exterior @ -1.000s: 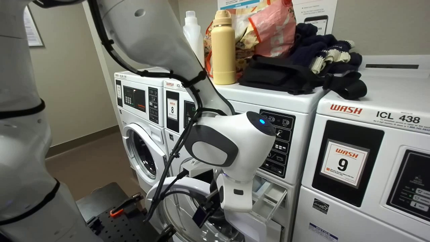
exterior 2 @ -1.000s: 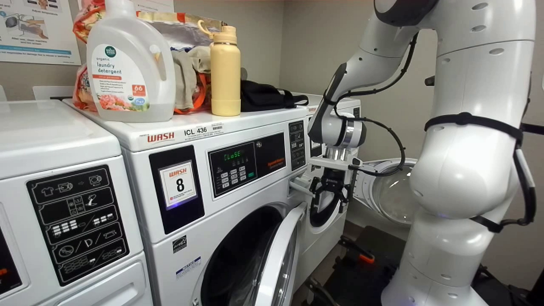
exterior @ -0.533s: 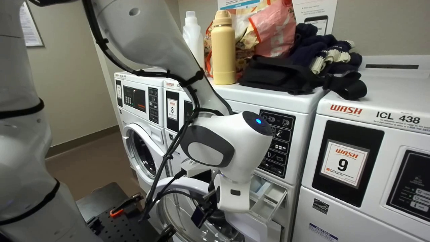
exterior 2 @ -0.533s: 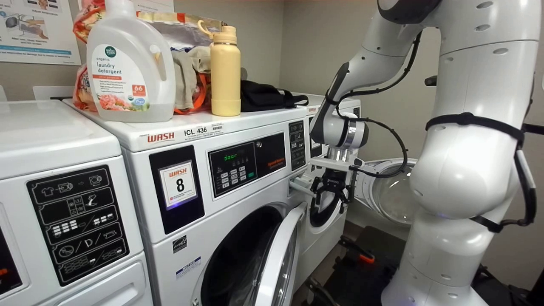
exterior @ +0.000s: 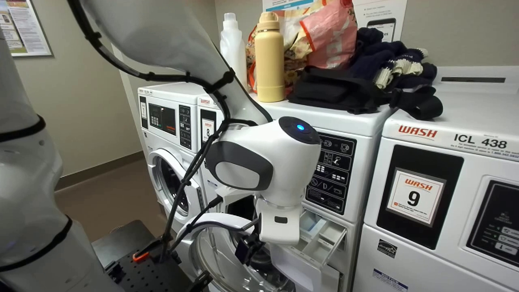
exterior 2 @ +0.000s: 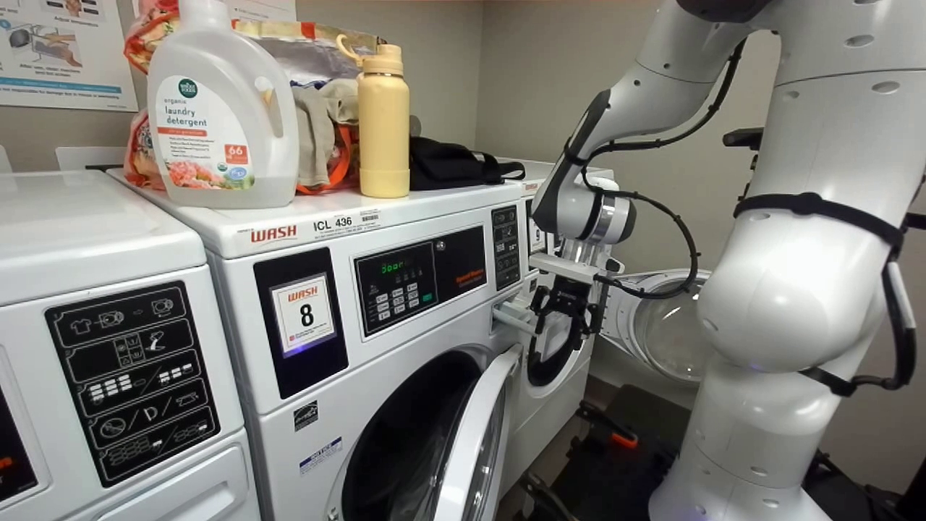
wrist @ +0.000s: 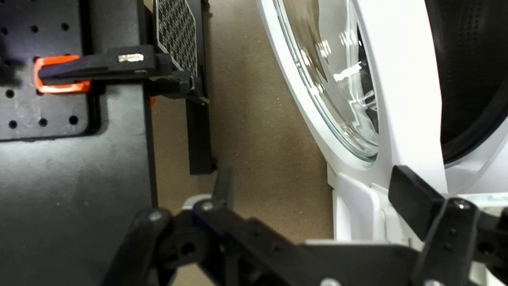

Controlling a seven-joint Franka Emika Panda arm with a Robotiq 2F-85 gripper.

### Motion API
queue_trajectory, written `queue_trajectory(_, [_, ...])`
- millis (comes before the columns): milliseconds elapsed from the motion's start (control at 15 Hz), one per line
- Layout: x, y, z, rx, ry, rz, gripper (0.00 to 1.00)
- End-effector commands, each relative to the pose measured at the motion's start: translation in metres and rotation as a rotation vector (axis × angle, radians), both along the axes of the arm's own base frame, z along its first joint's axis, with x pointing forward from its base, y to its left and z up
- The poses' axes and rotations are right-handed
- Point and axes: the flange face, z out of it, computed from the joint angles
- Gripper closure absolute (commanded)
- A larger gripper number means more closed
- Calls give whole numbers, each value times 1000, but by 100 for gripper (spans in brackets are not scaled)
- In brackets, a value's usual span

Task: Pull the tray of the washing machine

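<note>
Your gripper (wrist: 318,190): 2 fingers (wrist: 414,200) wide apart. Tray (exterior: 308,263) likely light, stiff, slick plastic; pinch front wall (wrist: 357,210), pull straight.

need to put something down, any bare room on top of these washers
Bare in view: top of washer 9, right of the black strap, in front of its back panel; top of the washer left of the detergent bottle. Crowded: top of washer 8, with that bottle, yellow bottle, patterned bag, black bag, navy cloth. Gripper and open door crowd the tray.
</note>
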Motion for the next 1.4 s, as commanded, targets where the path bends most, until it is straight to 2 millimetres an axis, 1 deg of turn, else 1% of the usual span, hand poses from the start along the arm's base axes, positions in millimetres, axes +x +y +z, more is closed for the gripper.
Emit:
queue_trajectory(0, [-10,3,24,-23,-50,-30,0])
queue_trajectory(133, [-10,1,36,-36,-69,-23,0])
queue_trajectory(333, [-7,-4,61,-70,-86,8,0])
queue_trajectory(600, [1,-5,104,-158,-104,58,0])
queue_trajectory(800, [9,2,140,-209,-111,108,0])
queue_trajectory(1000, [19,16,173,-233,-108,181,0])
queue_trajectory(1133, [24,23,193,-247,-114,223,0])
queue_trajectory(1333, [29,31,219,-268,-123,269,0])
